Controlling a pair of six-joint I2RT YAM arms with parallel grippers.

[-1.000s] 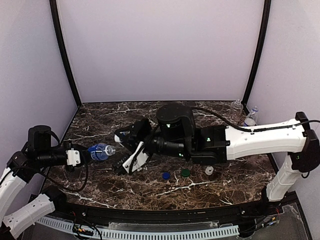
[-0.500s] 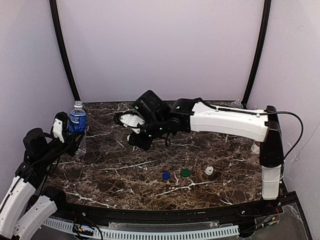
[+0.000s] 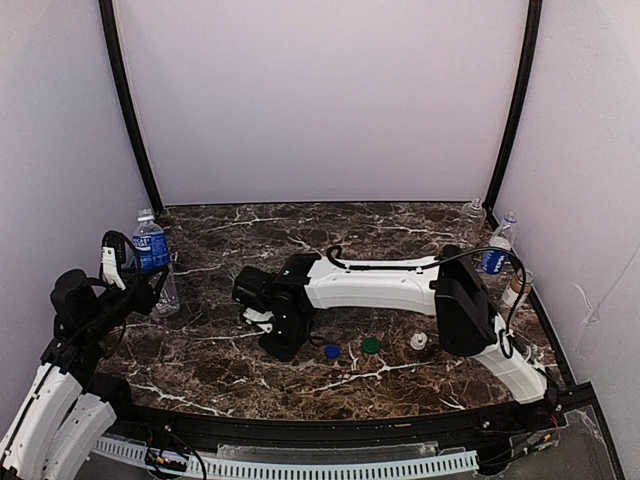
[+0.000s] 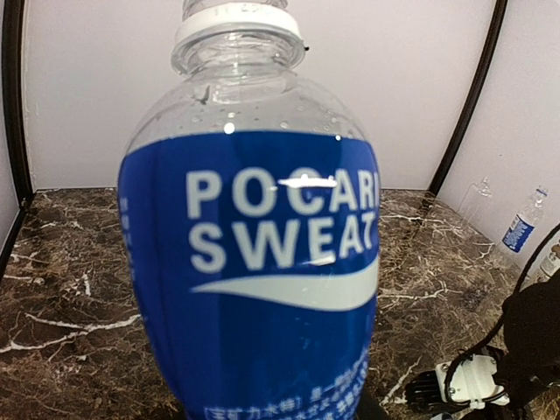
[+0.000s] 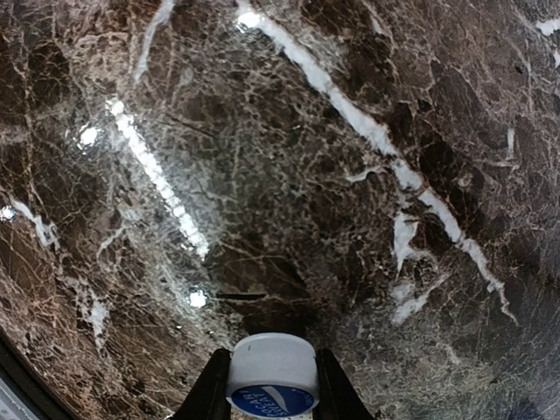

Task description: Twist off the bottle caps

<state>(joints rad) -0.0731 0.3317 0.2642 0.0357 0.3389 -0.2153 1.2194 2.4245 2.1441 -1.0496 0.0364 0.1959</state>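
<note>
Bottle point(image 4: 254, 254) label reads POCARI SWEAT; right pincer point(image 5: 271, 387) grips a cap point(image 5: 272, 360)

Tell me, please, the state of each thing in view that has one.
Blue-labelled clear plastic bottle: upright, cap off.
Right gripper: shut on white round bottle cap.
Left gripper: at the bottle, grip unclear.
Blue cap, green cap, small white cap: loose on the dark marble table.

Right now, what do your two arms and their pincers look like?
Both the left arm and right arm have smooth white shells on the long segments, joined by chunky black joints. A thin black cable loops along the right one. The right pincer has two slim black fingers.
</note>
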